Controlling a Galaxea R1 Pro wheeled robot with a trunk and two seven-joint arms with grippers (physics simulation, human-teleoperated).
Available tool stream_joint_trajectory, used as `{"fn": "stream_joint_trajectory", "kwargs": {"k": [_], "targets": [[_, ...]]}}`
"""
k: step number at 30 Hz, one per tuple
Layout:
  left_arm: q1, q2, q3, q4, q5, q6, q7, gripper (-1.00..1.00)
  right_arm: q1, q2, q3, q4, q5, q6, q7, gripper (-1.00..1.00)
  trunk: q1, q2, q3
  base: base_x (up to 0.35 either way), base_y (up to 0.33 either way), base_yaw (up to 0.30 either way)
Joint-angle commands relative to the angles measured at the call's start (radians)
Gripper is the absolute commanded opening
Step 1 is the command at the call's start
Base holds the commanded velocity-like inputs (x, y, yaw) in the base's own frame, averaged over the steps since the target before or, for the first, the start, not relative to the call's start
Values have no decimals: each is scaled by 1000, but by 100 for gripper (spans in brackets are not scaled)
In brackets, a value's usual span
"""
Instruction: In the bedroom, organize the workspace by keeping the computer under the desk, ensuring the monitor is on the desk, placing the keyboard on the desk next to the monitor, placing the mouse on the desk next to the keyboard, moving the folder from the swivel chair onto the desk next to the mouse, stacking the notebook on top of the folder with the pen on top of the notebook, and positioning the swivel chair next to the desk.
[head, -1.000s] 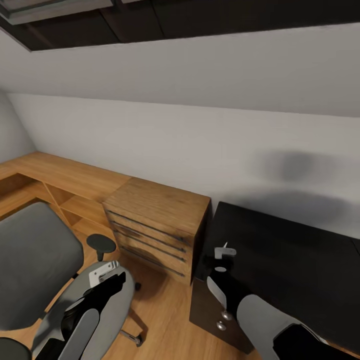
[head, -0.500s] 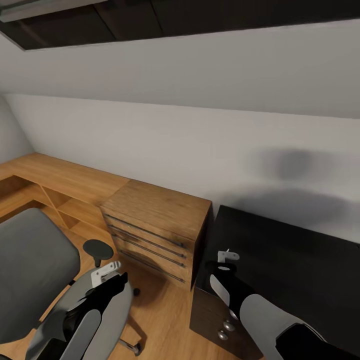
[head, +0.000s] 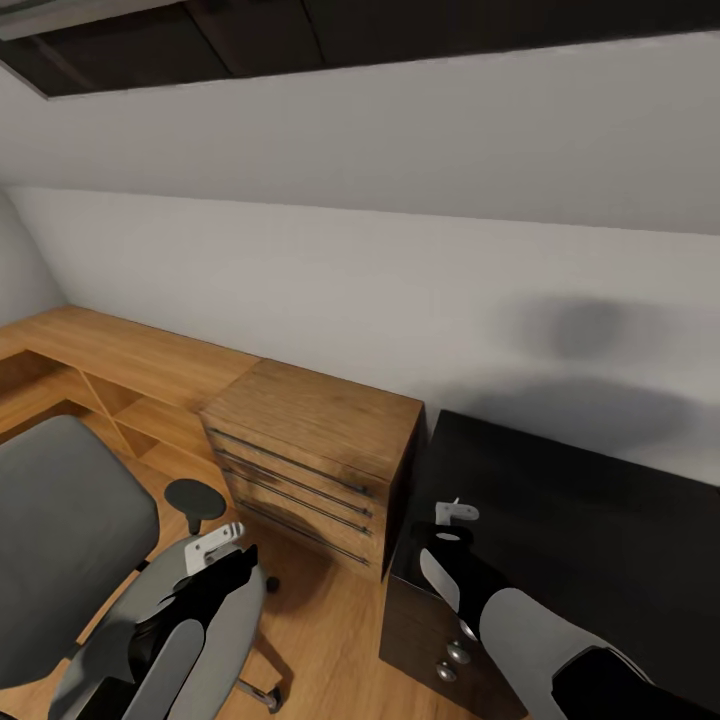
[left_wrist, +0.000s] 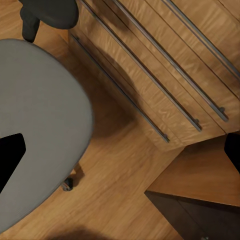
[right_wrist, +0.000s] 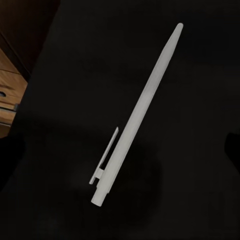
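Right gripper (head: 455, 512) hovers over the black worktop (head: 600, 520), fingers spread wide around the white pen (right_wrist: 138, 116), not touching; left gripper's (head: 215, 545) fingers wide open, empty, above the swivel chair (head: 70, 530).

Both arms share one build: smooth light-grey shells over glossy black joints and wrists. Beside the wooden chest (head: 312, 458), the left arm (head: 165, 640) shows a long rounded grey forearm panel running into a black wrist block, capped by a pale grey bracket with small dark screw holes. On the far side of the chest from it, the right arm (head: 520, 625) has a broad grey forearm cover, a narrow grey leaf-shaped strip along a black wrist, a black ring collar and a small white bracket at its tip.
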Motion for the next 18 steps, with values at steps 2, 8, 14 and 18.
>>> {"fn": "stream_joint_trajectory", "kwargs": {"k": [2,8,14,18], "targets": [[-1,1,-2,-1,7,1,9,100,-1,-1,8,-2,-4,7,-8,100,0,-2,-2,0,0,0],[-1,0,-3,-1,7,-1,9,100,-1,-1,8,-2,-3,7,-8,100,20,-37,-17,0,0,0],[-1,-1,-3,-1,7,-1,9,100,-1,-1,8,-2,-3,1,-8,100,43,-79,-36,0,0,0],[-1,0,-3,-1,7,-1,9,100,-1,-1,8,-2,-3,0,-8,100,58,-107,-49,0,0,0]]}}
